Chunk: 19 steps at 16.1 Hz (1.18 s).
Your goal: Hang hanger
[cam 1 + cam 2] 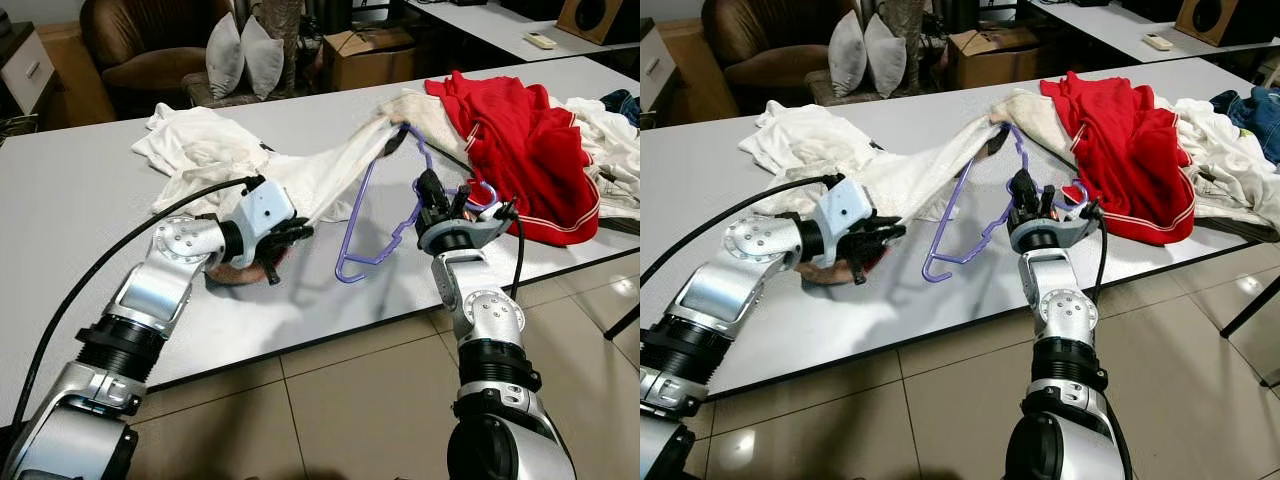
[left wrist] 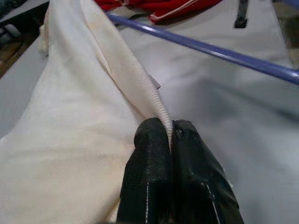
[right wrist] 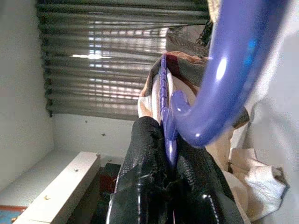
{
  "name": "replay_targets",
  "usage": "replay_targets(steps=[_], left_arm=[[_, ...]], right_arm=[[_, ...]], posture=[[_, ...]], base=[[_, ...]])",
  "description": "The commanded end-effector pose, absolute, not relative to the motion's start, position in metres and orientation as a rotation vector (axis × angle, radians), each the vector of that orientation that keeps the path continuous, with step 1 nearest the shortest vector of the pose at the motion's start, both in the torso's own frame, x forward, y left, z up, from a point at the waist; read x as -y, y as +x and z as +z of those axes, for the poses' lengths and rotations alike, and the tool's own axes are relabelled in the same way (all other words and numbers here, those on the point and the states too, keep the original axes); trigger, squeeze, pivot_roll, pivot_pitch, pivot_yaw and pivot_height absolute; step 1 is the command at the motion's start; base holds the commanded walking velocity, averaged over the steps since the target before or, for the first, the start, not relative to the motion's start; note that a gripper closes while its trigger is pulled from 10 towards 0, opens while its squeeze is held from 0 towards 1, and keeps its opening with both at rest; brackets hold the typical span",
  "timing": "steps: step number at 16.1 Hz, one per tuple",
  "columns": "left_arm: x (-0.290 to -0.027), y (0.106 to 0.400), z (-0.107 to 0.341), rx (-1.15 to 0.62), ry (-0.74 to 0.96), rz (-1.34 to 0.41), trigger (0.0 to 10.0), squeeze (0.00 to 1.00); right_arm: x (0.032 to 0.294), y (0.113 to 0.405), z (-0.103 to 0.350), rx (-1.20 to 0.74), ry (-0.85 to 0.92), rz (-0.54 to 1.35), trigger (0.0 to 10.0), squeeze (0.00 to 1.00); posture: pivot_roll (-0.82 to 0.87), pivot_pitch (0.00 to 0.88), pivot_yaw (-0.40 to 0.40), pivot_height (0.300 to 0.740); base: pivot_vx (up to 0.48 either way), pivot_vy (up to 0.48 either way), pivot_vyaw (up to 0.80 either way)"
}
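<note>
A purple plastic hanger (image 1: 372, 222) hangs tilted over the grey table (image 1: 80, 230), its upper end tucked into a cream shirt (image 1: 310, 170). My right gripper (image 1: 436, 200) is shut on the hanger near its hook, and the purple bar (image 3: 164, 116) sits pinched between the black fingers (image 3: 140, 177). My left gripper (image 1: 285, 240) is low over the table's near side, shut on the ribbed edge of the cream shirt (image 2: 154, 93), which stretches from it up to the hanger.
A red garment (image 1: 520, 140) and more clothes lie heaped at the table's right end. White cloth (image 1: 195, 135) is bunched at the back left. Behind the table stand a brown armchair (image 1: 150, 50), cushions and a cardboard box. The table's front edge (image 1: 330, 335) borders tiled floor.
</note>
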State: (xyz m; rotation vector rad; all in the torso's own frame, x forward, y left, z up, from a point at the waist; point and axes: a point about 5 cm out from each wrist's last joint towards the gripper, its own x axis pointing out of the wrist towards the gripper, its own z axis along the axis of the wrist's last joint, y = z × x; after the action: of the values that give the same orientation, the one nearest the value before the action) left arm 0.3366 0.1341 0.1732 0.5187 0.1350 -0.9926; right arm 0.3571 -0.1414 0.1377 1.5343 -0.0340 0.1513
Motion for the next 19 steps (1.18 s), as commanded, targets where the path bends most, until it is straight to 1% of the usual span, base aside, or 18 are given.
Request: replay_targets(steps=[1, 2, 5, 8, 10, 13, 15, 16, 17, 19], left_arm=[[-0.140, 0.334, 0.172, -0.173, 0.460, -1.034, 0.0, 0.00], [-0.142, 0.328, 0.167, -0.216, 0.463, -1.088, 0.0, 0.00], [-0.147, 0.322, 0.157, -0.279, 0.483, -1.122, 0.0, 0.00], [-0.144, 0.315, 0.160, -0.282, 0.429, -1.186, 0.0, 0.00], [-0.139, 0.311, 0.168, -0.253, 0.337, -1.231, 0.0, 0.00], [-0.134, 0.307, 0.177, -0.210, 0.245, -1.264, 0.0, 0.00], [-0.134, 0.302, 0.177, -0.225, 0.231, -1.292, 0.0, 0.00], [-0.136, 0.297, 0.174, -0.257, 0.234, -1.312, 0.0, 0.00], [-0.139, 0.297, 0.168, -0.287, 0.272, -1.286, 0.0, 0.00], [-0.147, 0.309, 0.162, -0.285, 0.347, -1.146, 0.0, 0.00]], right_arm=[[0.154, 0.363, 0.155, 0.168, 1.556, 0.110, 10.0, 0.00], [0.159, 0.365, 0.155, 0.191, 1.593, 0.066, 10.0, 0.00], [0.165, 0.368, 0.156, 0.216, 1.642, 0.023, 10.0, 0.00], [0.166, 0.373, 0.155, 0.205, 1.582, -0.031, 10.0, 0.00], [0.169, 0.377, 0.154, 0.210, 1.546, -0.095, 10.0, 0.00], [0.171, 0.383, 0.154, 0.203, 1.456, -0.160, 10.0, 0.00], [0.176, 0.386, 0.155, 0.222, 1.478, -0.203, 10.0, 0.00], [0.180, 0.387, 0.157, 0.250, 1.520, -0.229, 10.0, 0.00], [0.183, 0.388, 0.162, 0.278, 1.555, -0.220, 10.0, 0.00], [0.177, 0.392, 0.169, 0.272, 1.559, -0.142, 10.0, 0.00]], posture=[[-0.19, 0.000, 0.032, 0.740], [-0.18, 0.000, 0.028, 0.740], [-0.18, 0.000, 0.025, 0.740], [-0.18, 0.000, 0.019, 0.740], [-0.17, 0.000, 0.016, 0.740], [-0.17, 0.000, 0.013, 0.740], [-0.17, 0.000, 0.007, 0.740], [-0.17, 0.000, 0.006, 0.740], [-0.16, 0.000, 0.004, 0.740], [-0.16, 0.000, 0.003, 0.740]], base=[[0.000, 0.000, 0.00], [0.000, 0.000, 0.00], [0.000, 0.000, 0.00], [0.000, 0.000, 0.00], [0.000, 0.000, 0.00], [0.000, 0.000, 0.00], [0.000, 0.000, 0.00], [0.000, 0.000, 0.00], [0.000, 0.000, 0.00], [0.000, 0.000, 0.00]])
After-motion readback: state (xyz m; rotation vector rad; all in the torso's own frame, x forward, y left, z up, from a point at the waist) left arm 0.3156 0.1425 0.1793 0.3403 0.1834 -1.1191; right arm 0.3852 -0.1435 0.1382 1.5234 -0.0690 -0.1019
